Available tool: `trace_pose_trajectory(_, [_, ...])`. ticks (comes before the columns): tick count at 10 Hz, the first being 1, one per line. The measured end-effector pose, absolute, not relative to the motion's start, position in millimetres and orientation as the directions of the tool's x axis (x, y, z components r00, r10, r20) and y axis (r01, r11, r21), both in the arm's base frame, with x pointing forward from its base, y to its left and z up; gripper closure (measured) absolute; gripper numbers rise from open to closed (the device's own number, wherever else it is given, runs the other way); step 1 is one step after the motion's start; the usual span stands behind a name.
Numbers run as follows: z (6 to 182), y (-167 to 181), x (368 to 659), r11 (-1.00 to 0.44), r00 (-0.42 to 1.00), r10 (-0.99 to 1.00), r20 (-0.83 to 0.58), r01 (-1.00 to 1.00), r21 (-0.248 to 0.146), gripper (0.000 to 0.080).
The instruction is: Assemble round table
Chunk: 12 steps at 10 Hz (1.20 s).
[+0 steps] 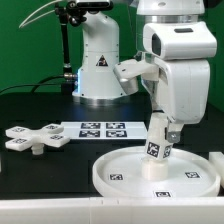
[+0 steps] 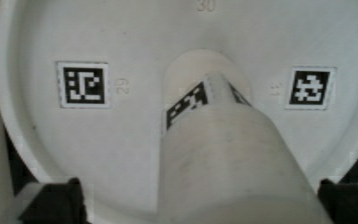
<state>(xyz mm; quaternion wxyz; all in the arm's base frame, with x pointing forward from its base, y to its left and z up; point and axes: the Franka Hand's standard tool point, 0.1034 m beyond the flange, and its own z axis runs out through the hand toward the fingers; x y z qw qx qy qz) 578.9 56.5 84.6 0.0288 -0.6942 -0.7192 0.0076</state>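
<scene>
The large rimmed round disc (image 1: 155, 171) lies flat on the black table at the front right, tags on its face. My gripper (image 1: 164, 128) is shut on the short cylinder leg (image 1: 156, 141) and holds it tilted, its lower end at the middle of the disc. In the wrist view the leg (image 2: 220, 140) runs out from between my fingers (image 2: 51, 200) over the disc (image 2: 140, 50), between two of the disc's tags. The cross-shaped four-arm piece (image 1: 34, 138) lies on the table at the exterior view's left, apart from the gripper.
The marker board (image 1: 100, 129) lies flat behind the disc, in the middle of the table. The white robot base (image 1: 98, 65) stands at the back. A white edge (image 1: 217, 165) shows at the exterior view's right.
</scene>
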Motion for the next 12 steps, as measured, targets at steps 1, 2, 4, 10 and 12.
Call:
trace_pose_trajectory(1, [84.2, 56, 579, 0.033, -0.031, 0.999, 0.031, 0.998, -0.052, 0.017])
trace_pose_trajectory(2, [84.0, 54, 579, 0.033, -0.032, 0.999, 0.031, 0.998, -0.052, 0.017])
trace_pose_trajectory(4, [83.5, 52, 579, 0.023, -0.022, 0.999, 0.03, 0.998, -0.054, 0.0393])
trace_pose_trajectory(10, [83.7, 45, 578, -0.211, 0.214, 0.977, 0.025, 0.975, -0.074, 0.0393])
trace_pose_trajectory(12, [82.6, 41, 573, -0.427, 0.428, 0.904, -0.014, 0.897, -0.119, 0.0392])
